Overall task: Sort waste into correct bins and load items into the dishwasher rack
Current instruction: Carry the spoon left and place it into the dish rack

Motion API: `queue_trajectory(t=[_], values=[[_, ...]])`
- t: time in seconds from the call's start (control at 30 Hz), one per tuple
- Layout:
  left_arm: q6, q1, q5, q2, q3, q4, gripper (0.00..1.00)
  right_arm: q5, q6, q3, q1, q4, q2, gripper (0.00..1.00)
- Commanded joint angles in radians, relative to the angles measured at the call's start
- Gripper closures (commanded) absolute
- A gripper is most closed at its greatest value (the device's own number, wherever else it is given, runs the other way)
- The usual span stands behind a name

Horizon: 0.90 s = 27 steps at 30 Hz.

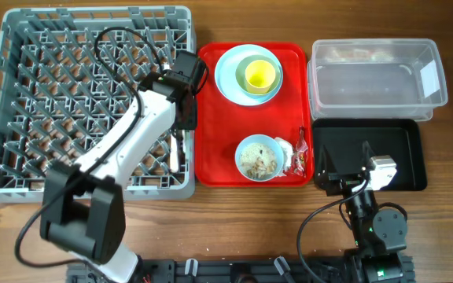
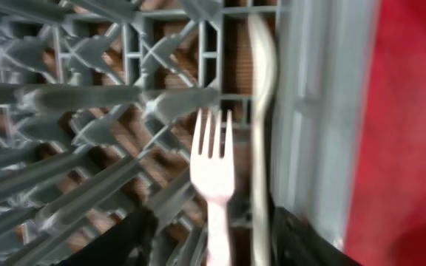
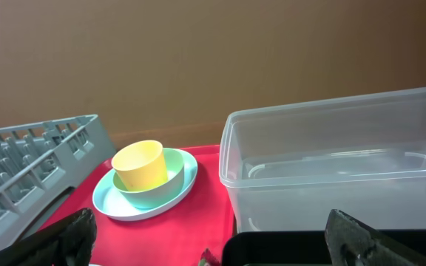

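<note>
Two utensils, fork (image 2: pixel 213 166) and spoon (image 2: pixel 262 89), lie in your rack (image 1: pixel 93 12), 3 o'clock edge; left gripper (image 1: pixel 183 118) spread astride fork, right gripper (image 1: pixel 352 167) spread over black tray (image 1: pixel 403 145).

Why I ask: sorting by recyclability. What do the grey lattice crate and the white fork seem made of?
Grey lattice crate: moulded plastic, matte, judging by its uniform ribbed walls. White fork: probably plastic, smooth, slightly glossy, one thin opaque piece.
</note>
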Motion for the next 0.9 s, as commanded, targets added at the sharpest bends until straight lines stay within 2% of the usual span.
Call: queue_trajectory(t=[0.0, 0.1, 0.27, 0.4, 0.57, 0.7, 0.8, 0.87], values=[[0.005, 0.0, 0.022, 0.006, -0.002, 0.035, 0.4, 0.002, -0.003, -0.001, 0.0, 0.005, -0.002, 0.0], [0.006, 0.02, 0.023, -0.06, 0.016, 0.034, 0.38, 0.002, -0.002, -0.001, 0.0, 0.005, -0.002, 0.0], [0.0, 0.083, 0.024, -0.225, 0.046, 0.042, 0.28, 0.002, -0.002, -0.001, 0.0, 0.005, -0.002, 0.0], [-0.002, 0.122, 0.094, -0.315, 0.046, 0.034, 0.29, 0.002, -0.002, -0.001, 0.0, 0.005, -0.002, 0.0], [-0.055, 0.137, 0.082, -0.323, 0.046, -0.013, 0.27, 0.002, -0.003, -0.001, 0.0, 0.005, -0.002, 0.0], [-0.147, 0.209, 0.072, -0.323, 0.046, -0.022, 0.18, 0.002, -0.003, -0.001, 0.0, 0.005, -0.002, 0.0], [-0.156, 0.285, 0.098, -0.323, 0.046, -0.033, 0.0, 0.002, -0.003, -0.001, 0.0, 0.005, -0.002, 0.0], [-0.156, 0.31, 0.098, -0.323, 0.046, -0.051, 0.0, 0.002, -0.002, -0.001, 0.0, 0.005, -0.002, 0.0]])
